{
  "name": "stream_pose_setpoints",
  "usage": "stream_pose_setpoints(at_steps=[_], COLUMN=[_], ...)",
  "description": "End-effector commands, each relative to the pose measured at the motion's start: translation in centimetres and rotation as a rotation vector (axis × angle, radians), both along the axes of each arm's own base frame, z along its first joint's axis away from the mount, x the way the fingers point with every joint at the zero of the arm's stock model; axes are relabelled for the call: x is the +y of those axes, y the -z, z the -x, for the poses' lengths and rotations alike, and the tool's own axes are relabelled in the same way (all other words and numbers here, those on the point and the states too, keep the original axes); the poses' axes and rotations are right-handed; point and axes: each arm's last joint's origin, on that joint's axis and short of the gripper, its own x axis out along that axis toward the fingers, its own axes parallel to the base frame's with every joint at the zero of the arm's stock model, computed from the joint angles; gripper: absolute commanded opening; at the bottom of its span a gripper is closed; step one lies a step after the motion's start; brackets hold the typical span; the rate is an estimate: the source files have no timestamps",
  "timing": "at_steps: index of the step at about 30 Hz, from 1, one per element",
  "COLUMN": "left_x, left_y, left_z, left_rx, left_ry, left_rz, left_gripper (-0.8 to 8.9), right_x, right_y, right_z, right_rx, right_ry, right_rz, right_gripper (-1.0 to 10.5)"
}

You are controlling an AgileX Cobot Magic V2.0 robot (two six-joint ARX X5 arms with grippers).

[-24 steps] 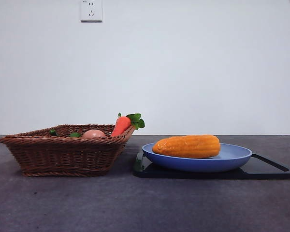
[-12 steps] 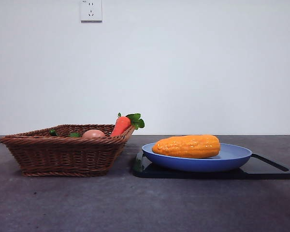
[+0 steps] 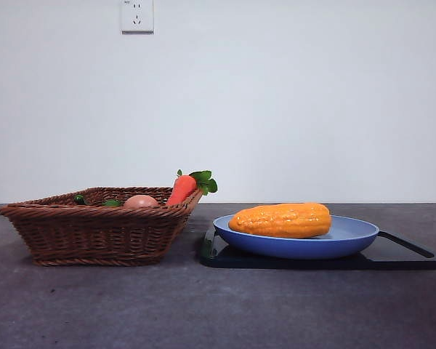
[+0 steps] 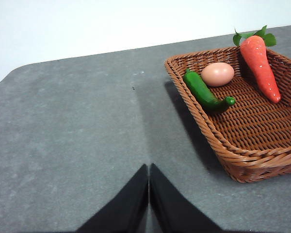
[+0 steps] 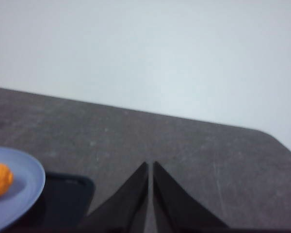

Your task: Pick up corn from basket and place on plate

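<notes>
Both pairs of fingers, left and right, are pressed together, gripping nothing, above the grey desk. Well apart from both, the glossy orange-yellow bumpy corn lies on the round light-blue plate, beside the brown woven wicker basket.

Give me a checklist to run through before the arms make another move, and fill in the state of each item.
1. Corn lies on the plate: ok.
2. Corn out of the basket, which holds only the carrot, egg and green pepper: ok.
3. Plate sits on the black tray: ok.
4. Left gripper shut, holding nothing, beside the basket: ok.
5. Right gripper shut, holding nothing, off the plate: ok.
6. Corn steady against rolling: cannot tell.
</notes>
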Motion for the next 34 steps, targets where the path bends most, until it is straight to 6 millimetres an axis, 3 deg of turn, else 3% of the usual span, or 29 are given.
stream_pose_setpoints(at_steps=[1,16,34], left_x=[0.0,0.0,0.0], left_y=[0.8,0.8,0.8], left_z=[0.0,0.0,0.0], left_rx=[0.062,0.062,0.061], left_ry=[-0.001,-0.001,-0.001], left_rz=[0.017,0.017,0.017], left_gripper=[0.07,0.07,0.07], right_x=[0.1,0.4,0.4], right_y=[0.6,2.4,2.4], right_z=[0.0,0.0,0.0], right_rx=[0.000,0.156,0.154], right_ry=[-0.009,-0.039,-0.038], right_rz=[-0.017,-0.036,-0.035], right_gripper=[0.0,0.0,0.0])
